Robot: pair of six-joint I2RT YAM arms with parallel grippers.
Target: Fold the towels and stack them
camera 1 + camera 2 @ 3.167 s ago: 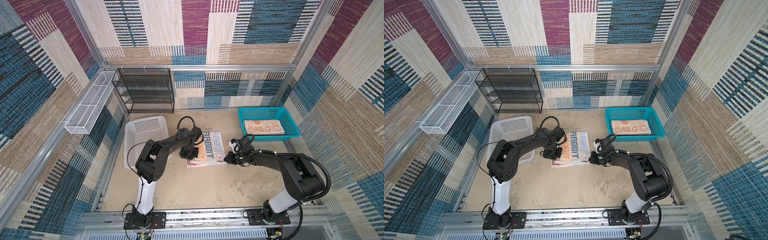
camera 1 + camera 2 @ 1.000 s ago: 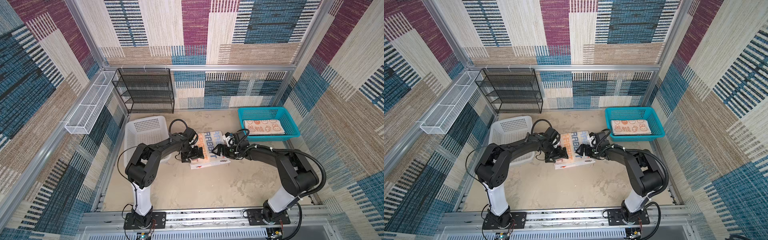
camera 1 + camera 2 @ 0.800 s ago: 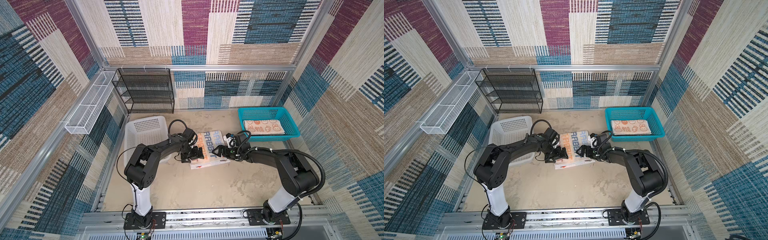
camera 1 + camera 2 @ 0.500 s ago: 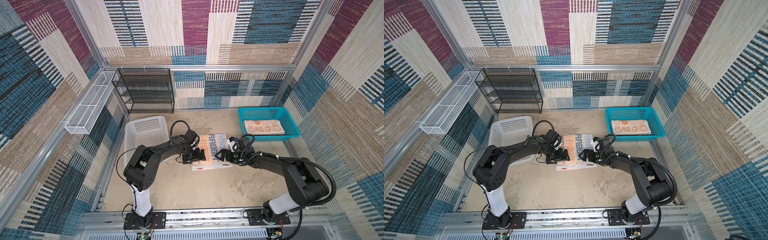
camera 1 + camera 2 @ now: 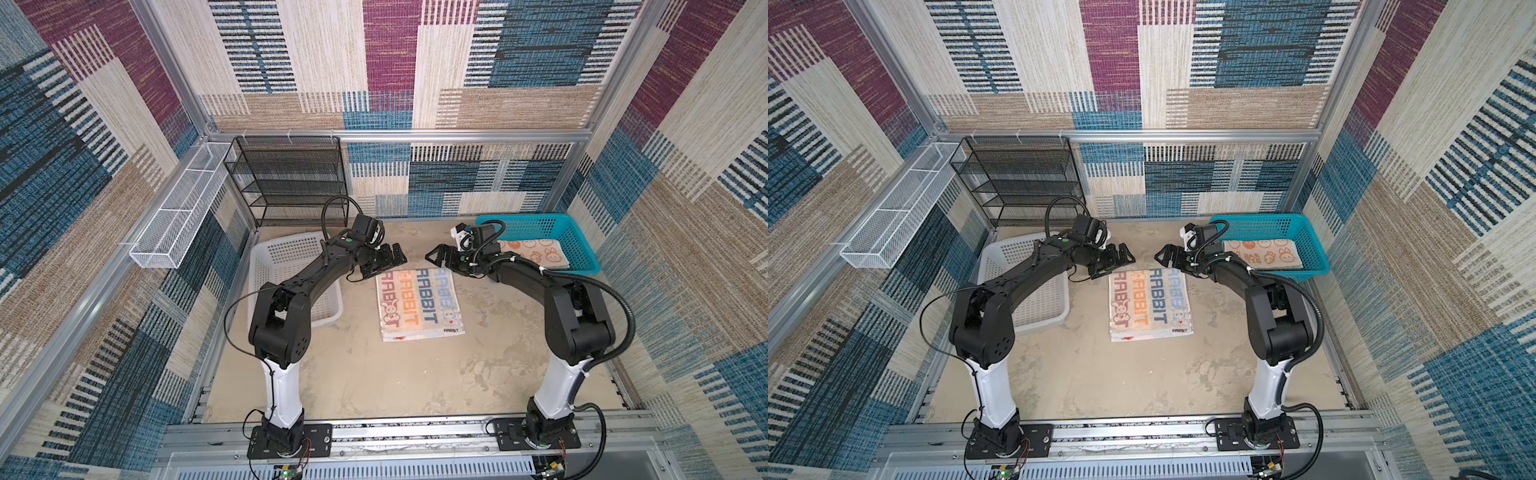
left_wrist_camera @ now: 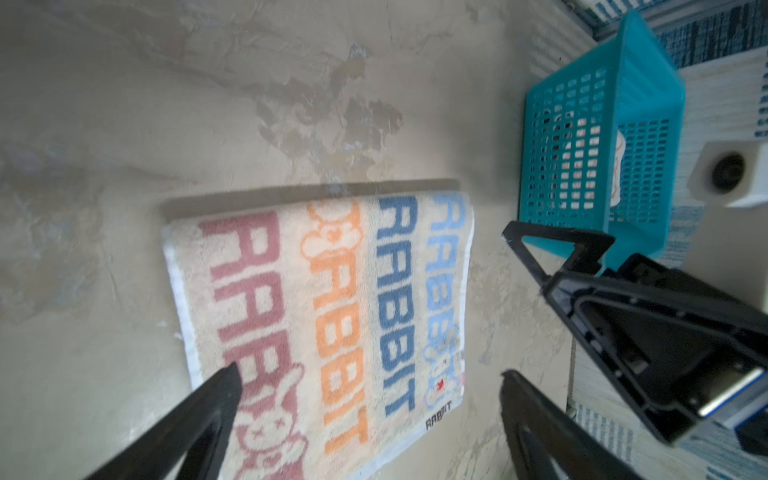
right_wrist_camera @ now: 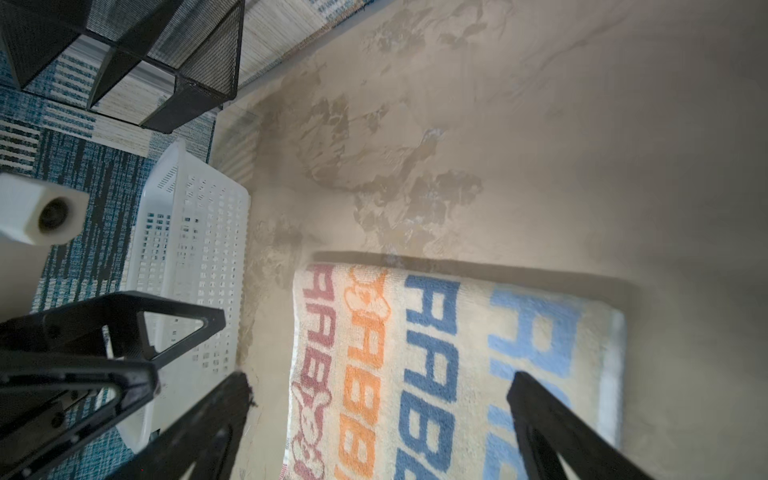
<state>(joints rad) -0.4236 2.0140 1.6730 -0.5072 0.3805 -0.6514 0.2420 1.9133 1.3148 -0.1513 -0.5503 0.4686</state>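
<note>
Both top views showed the folded towel [image 5: 419,303] flat on the table [image 5: 374,374], with the left claw [image 5: 386,264] and right claw [image 5: 440,262] wide open, empty, at its far corners.

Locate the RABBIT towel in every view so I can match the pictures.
Top view: RABBIT towel flat on the table, between white basket and teal basket.
Top view: same spot, between both baskets.
Left wrist: towel beside the teal basket.
Right wrist: towel beside the white basket.
Shared landmark: its dark blue lettering row, readable in all four.
</note>
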